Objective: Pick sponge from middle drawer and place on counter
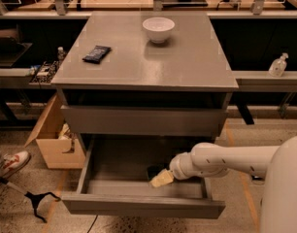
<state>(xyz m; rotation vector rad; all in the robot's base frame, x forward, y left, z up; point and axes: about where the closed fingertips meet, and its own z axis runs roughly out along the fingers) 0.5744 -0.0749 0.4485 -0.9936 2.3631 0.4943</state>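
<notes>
A workshop with cluttered benches lies behind a grey cabinet. Its counter [187, 67] carries only a white bowl [158, 29] and a black packet [96, 53], so nothing has been delivered yet. The middle drawer [139, 205] stands pulled open, and the arm reaches into it from the right. The tool [163, 177] is low inside, at the sponge [154, 171] on the drawer floor; whether it has clamped on cannot be told. Lifting and placing remain. No writing is legible.

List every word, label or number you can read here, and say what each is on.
None can be read.
Black packet on the counter: print too blurred.
Bottle: label too small.
Gripper, down in the open drawer: no marking visible.
</notes>
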